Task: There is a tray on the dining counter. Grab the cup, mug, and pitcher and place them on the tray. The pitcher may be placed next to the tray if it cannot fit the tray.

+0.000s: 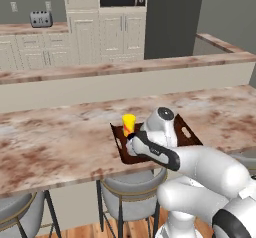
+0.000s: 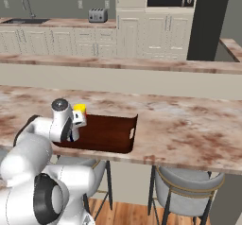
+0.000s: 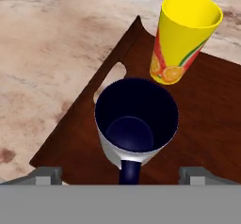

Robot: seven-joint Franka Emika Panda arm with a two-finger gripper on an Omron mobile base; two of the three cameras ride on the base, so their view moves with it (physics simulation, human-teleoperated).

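Observation:
The dark reddish-brown tray [image 3: 207, 110] lies on the marbled dining counter [image 3: 52, 44]. On it stands the grey mug [image 3: 136, 124], upright, its dark handle pointing toward me. Just behind it, also on the tray, the yellow cup [image 3: 183, 37] with a red-orange fruit mark stands upright. My gripper [image 3: 120, 175] hovers directly over the mug, open, with its fingertips [image 3: 47, 173] wide apart on either side and touching nothing. In the left base view the cup [image 1: 129, 123] rises behind my hand at the tray's [image 1: 189, 132] left end. The pitcher is out of view.
Grey stools [image 1: 129, 188] [image 2: 189, 184] are tucked under the counter's front edge. A raised ledge [image 1: 125, 68] runs behind the counter. Far back, white cabinets carry a toaster [image 2: 97, 14]. The tray's right half [image 2: 111, 129] is bare.

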